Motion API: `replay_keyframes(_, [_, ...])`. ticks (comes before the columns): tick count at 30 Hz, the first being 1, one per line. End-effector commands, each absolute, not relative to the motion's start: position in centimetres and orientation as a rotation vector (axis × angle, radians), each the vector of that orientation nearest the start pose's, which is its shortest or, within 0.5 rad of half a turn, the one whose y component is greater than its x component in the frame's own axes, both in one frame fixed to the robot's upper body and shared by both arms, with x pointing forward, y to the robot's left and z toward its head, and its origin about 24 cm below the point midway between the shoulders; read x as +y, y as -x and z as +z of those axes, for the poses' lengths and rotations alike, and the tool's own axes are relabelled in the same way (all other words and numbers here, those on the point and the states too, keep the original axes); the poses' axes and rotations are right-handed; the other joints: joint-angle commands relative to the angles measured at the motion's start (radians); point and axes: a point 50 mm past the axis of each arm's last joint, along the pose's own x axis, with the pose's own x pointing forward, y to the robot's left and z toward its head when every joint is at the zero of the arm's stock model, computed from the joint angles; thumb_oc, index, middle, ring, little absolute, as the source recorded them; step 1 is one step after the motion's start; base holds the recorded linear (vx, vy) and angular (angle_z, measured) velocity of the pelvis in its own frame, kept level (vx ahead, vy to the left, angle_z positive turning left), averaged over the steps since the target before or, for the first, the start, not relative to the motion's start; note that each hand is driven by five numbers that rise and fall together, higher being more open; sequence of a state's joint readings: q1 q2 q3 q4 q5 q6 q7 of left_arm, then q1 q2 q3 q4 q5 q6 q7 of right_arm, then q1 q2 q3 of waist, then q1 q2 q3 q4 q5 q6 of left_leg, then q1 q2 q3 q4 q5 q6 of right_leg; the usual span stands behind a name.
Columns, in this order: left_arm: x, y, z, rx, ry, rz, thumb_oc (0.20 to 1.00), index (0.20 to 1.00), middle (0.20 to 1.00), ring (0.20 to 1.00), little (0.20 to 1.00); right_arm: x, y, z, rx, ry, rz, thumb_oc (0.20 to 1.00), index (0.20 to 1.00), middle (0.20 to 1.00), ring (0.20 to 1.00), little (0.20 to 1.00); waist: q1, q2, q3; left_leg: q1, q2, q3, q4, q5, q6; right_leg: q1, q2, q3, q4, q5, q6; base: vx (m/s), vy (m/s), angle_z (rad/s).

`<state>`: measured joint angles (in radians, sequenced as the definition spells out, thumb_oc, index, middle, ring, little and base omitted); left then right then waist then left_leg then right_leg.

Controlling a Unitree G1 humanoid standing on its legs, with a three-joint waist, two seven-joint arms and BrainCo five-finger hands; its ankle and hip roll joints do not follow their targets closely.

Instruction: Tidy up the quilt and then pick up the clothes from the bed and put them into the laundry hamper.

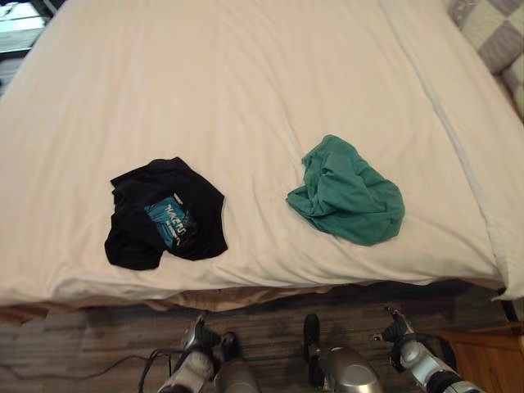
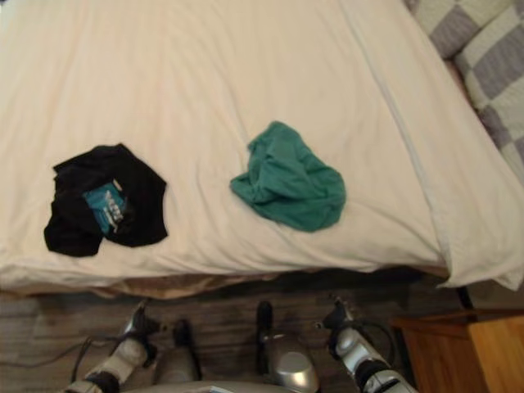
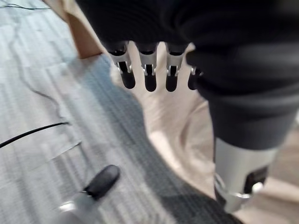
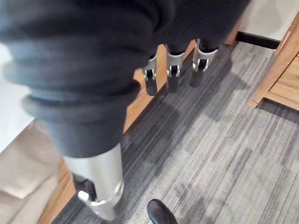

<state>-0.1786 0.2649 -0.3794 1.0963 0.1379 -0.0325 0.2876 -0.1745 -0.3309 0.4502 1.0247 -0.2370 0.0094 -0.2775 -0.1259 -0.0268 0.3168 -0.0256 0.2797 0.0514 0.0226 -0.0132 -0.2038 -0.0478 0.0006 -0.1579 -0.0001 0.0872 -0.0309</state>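
Note:
A cream quilt (image 1: 246, 90) lies spread flat over the bed. On it near the front edge, a crumpled black garment (image 1: 135, 217) with a teal print rests at the left. A crumpled green garment (image 1: 352, 192) lies to the right of the middle. Both hands hang low in front of the bed, over the floor and below the quilt's edge. My left hand (image 1: 195, 337) is open with straight fingers (image 3: 147, 70) and holds nothing. My right hand (image 1: 397, 330) is open too, its fingers (image 4: 170, 70) straight above the carpet, empty.
Checked pillows (image 1: 491, 29) lie at the bed's far right corner. A wooden cabinet (image 1: 483, 360) stands on the floor at the lower right, close to my right arm. Grey striped carpet (image 4: 224, 140) runs along the wooden bed frame (image 4: 140, 102).

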Motion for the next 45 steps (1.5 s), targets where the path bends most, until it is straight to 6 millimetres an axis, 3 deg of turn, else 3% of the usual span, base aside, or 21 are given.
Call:
replay_keyframes(1, [21.1, -18.0, -12.7, 0.793, -0.788, -0.046, 1.000, 1.000, 1.000, 1.000, 1.000, -21.0, -19.2, -11.7, 0.709, 0.920, 0.170, 1.000, 1.000, 1.000, 1.000, 1.000, 0.002, -0.015, -0.069, 0.070, -0.054, 0.018, 0.079, -0.180, 0.081, -0.072, -0.241, -0.096, 0.008, -0.106, 0.172, -0.14, 0.521, -0.36])
replay_keyframes(2, [21.6, -18.7, -12.1, 0.762, -0.813, -0.050, 1.000, 1.000, 1.000, 1.000, 1.000, -19.1, -19.5, -11.7, 0.682, 0.914, 0.225, 1.000, 1.000, 1.000, 1.000, 1.000, 0.003, -0.042, -0.064, 0.090, -0.105, 0.045, 0.023, -0.185, 0.104, -0.120, -0.294, -0.081, 0.047, -0.033, 0.217, -0.21, 0.441, 0.01])
replay_keyframes(5, [22.8, -18.5, -11.9, 0.762, -0.846, -0.032, 1.000, 1.000, 1.000, 1.000, 1.000, -16.9, -20.0, -11.5, 0.643, 0.868, 0.267, 1.000, 1.000, 1.000, 1.000, 1.000, 0.027, -0.033, -0.038, 0.095, -0.118, 0.087, 0.004, -0.177, 0.121, -0.130, -0.307, -0.110, 0.063, -0.047, 0.222, -0.21, 0.289, -0.10])
replay_keyframes(8, [23.4, -17.7, -12.2, 0.800, -0.843, -0.020, 1.000, 1.000, 1.000, 1.000, 1.000, -16.3, -19.8, -11.7, 0.647, 0.854, 0.282, 1.000, 1.000, 1.000, 1.000, 1.000, 0.036, -0.029, -0.032, 0.071, -0.140, 0.080, 0.002, -0.159, 0.136, -0.127, -0.270, -0.074, 0.114, -0.088, 0.201, -0.13, 0.155, -0.28])
replay_keyframes(9, [24.5, -15.7, -13.0, 0.891, -0.835, 0.014, 1.000, 1.000, 1.000, 1.000, 1.000, -16.5, -19.1, -12.2, 0.675, 0.858, 0.290, 1.000, 1.000, 1.000, 1.000, 1.000, 0.052, -0.024, -0.033, 0.050, -0.166, 0.072, -0.003, -0.140, 0.150, -0.101, -0.209, -0.052, 0.156, -0.145, 0.175, -0.19, 0.187, 0.03])
replay_keyframes(11, [25.0, -14.4, -13.6, 0.949, -0.821, 0.039, 1.000, 1.000, 1.000, 1.000, 1.000, -16.6, -18.8, -12.4, 0.692, 0.855, 0.286, 1.000, 1.000, 1.000, 1.000, 1.000, 0.064, -0.027, -0.039, 0.047, -0.176, 0.079, -0.012, -0.136, 0.148, -0.067, -0.202, -0.069, 0.133, -0.157, 0.167, -0.09, 0.050, 0.11])
replay_keyframes(13, [26.2, -10.6, -14.7, 1.107, -0.737, 0.151, 1.000, 1.000, 1.000, 1.000, 1.000, -17.5, -17.2, -13.5, 0.794, 0.832, 0.241, 1.000, 1.000, 1.000, 1.000, 1.000, 0.085, -0.036, -0.066, 0.044, -0.183, 0.081, -0.033, -0.117, 0.143, -0.011, -0.195, -0.086, 0.046, -0.154, 0.160, 0.03, -0.072, 0.00])
replay_keyframes(14, [26.0, -8.0, -15.4, 1.184, -0.635, 0.231, 1.000, 1.000, 1.000, 1.000, 1.000, -19.3, -15.7, -14.2, 0.887, 0.829, 0.169, 1.000, 1.000, 1.000, 1.000, 1.000, 0.093, -0.030, -0.092, 0.050, -0.172, 0.106, -0.049, -0.114, 0.138, 0.019, -0.206, -0.104, -0.016, -0.132, 0.168, 0.08, -0.070, -0.15])
replay_keyframes(18, [26.4, -4.8, -15.8, 1.274, -0.480, 0.405, 1.000, 1.000, 1.000, 1.000, 1.000, -22.2, -14.6, -14.2, 0.980, 0.671, -0.065, 1.000, 1.000, 1.000, 1.000, 1.000, 0.091, -0.029, -0.114, 0.063, -0.168, 0.109, -0.058, -0.106, 0.138, 0.049, -0.209, -0.108, -0.050, -0.119, 0.168, 0.10, -0.051, -0.02])
replay_keyframes(19, [28.4, -3.7, -15.1, 1.258, -0.373, 0.611, 1.000, 1.000, 1.000, 1.000, 1.000, -24.9, -15.0, -13.1, 0.944, 0.529, -0.278, 1.000, 1.000, 1.000, 1.000, 1.000, 0.086, -0.027, -0.122, 0.076, -0.165, 0.112, -0.066, -0.099, 0.135, 0.072, -0.210, -0.117, -0.073, -0.113, 0.172, 0.12, -0.045, 0.04])
replay_keyframes(20, [29.3, -3.8, -14.6, 1.218, -0.360, 0.661, 1.000, 1.000, 1.000, 1.000, 1.000, -25.9, -15.3, -12.3, 0.900, 0.502, -0.337, 1.000, 1.000, 1.000, 1.000, 1.000, 0.083, -0.027, -0.124, 0.080, -0.163, 0.114, -0.072, -0.097, 0.134, 0.076, -0.211, -0.120, -0.077, -0.112, 0.173, 0.11, -0.034, -0.01])
replay_keyframes(24, [34.4, -6.4, -9.7, 0.886, -0.382, 0.821, 1.000, 1.000, 1.000, 1.000, 1.000, -31.1, -16.4, -7.8, 0.686, 0.537, -0.525, 1.000, 1.000, 1.000, 1.000, 1.000, 0.086, -0.019, -0.122, 0.104, -0.157, 0.121, -0.093, -0.088, 0.129, 0.097, -0.212, -0.132, -0.087, -0.110, 0.183, 0.05, -0.029, 0.00])
replay_keyframes(27, [38.1, -10.0, -3.0, 0.568, -0.568, 0.824, 1.000, 1.000, 1.000, 1.000, 1.000, -34.8, -18.4, -2.2, 0.467, 0.709, -0.577, 1.000, 1.000, 1.000, 1.000, 1.000, 0.092, -0.013, -0.120, 0.115, -0.151, 0.119, -0.098, -0.089, 0.123, 0.108, -0.210, -0.134, -0.087, -0.117, 0.190, 0.02, -0.024, 0.03])
replay_keyframes(28, [38.4, -10.8, -1.7, 0.505, -0.599, 0.816, 1.000, 1.000, 1.000, 1.000, 1.000, -35.4, -18.7, -1.1, 0.426, 0.746, -0.584, 1.000, 1.000, 1.000, 1.000, 1.000, 0.091, -0.014, -0.122, 0.112, -0.151, 0.117, -0.100, -0.085, 0.123, 0.104, -0.212, -0.134, -0.087, -0.114, 0.191, 0.01, -0.033, -0.01])
replay_keyframes(29, [39.1, -13.4, 3.0, 0.286, -0.710, 0.786, 1.000, 1.000, 1.000, 1.000, 1.000, -36.6, -19.6, 2.0, 0.309, 0.834, -0.603, 1.000, 1.000, 1.000, 1.000, 1.000, 0.093, -0.010, -0.121, 0.115, -0.146, 0.114, -0.101, -0.088, 0.117, 0.108, -0.210, -0.135, -0.086, -0.118, 0.195, 0.00, 0.000, 0.00])
replay_keyframes(32, [37.8, -17.0, 9.2, -0.036, -0.762, 0.708, 1.000, 1.000, 1.000, 1.000, 1.000, -36.8, -21.0, 6.0, 0.146, 0.953, -0.577, 1.000, 1.000, 1.000, 1.000, 1.000, 0.092, -0.009, -0.127, 0.114, -0.142, 0.110, -0.104, -0.082, 0.110, 0.106, -0.213, -0.138, -0.087, -0.115, 0.197, 0.01, -0.013, 0.00])
replay_keyframes(36, [35.0, -19.3, 12.2, -0.207, -0.821, 0.533, 1.000, 1.000, 1.000, 1.000, 1.000, -35.6, -22.7, 9.4, -0.010, 1.051, -0.505, 1.000, 1.000, 1.000, 1.000, 1.000, 0.089, -0.011, -0.128, 0.116, -0.138, 0.110, -0.104, -0.082, 0.103, 0.105, -0.214, -0.139, -0.086, -0.115, 0.198, 0.00, -0.009, 0.00])
replay_keyframes(37, [35.0, -19.3, 12.2, -0.207, -0.820, 0.533, 1.000, 1.000, 1.000, 1.000, 1.000, -35.6, -22.7, 9.4, -0.010, 1.051, -0.506, 1.000, 1.000, 1.000, 1.000, 1.000, 0.090, -0.011, -0.127, 0.115, -0.138, 0.110, -0.104, -0.082, 0.103, 0.105, -0.214, -0.139, -0.086, -0.115, 0.198, -0.04, -0.031, -0.02])
replay_keyframes(38, [33.8, -21.5, 12.5, -0.223, -0.853, 0.443, 1.000, 1.000, 1.000, 1.000, 1.000, -33.7, -24.5, 11.7, -0.137, 1.102, -0.434, 1.000, 1.000, 1.000, 1.000, 1.000, 0.082, -0.010, -0.110, 0.106, -0.133, 0.117, -0.102, -0.077, 0.099, 0.090, -0.213, -0.133, -0.081, -0.111, 0.198, -0.06, -0.030, 0.00])
replay_keyframes(39, [33.5, -22.1, 12.3, -0.212, -0.875, 0.418, 1.000, 1.000, 1.000, 1.000, 1.000, -33.1, -25.0, 12.6, -0.180, 1.118, -0.419, 1.000, 1.000, 1.000, 1.000, 1.000, 0.081, -0.009, -0.100, 0.101, -0.132, 0.119, -0.101, -0.075, 0.098, 0.081, -0.213, -0.129, -0.079, -0.109, 0.198, -0.09, -0.034, -0.01])
replay_keyframes(45, [31.3, -26.4, 11.6, -0.173, -0.995, 0.304, 1.000, 1.000, 1.000, 1.000, 1.000, -28.6, -28.3, 16.5, -0.423, 1.105, -0.342, 1.000, 1.000, 1.000, 1.000, 1.000, 0.057, -0.001, -0.017, 0.030, -0.121, 0.140, -0.066, -0.061, 0.098, -0.016, -0.214, -0.097, -0.038, -0.101, 0.195, -0.12, -0.009, -0.14])
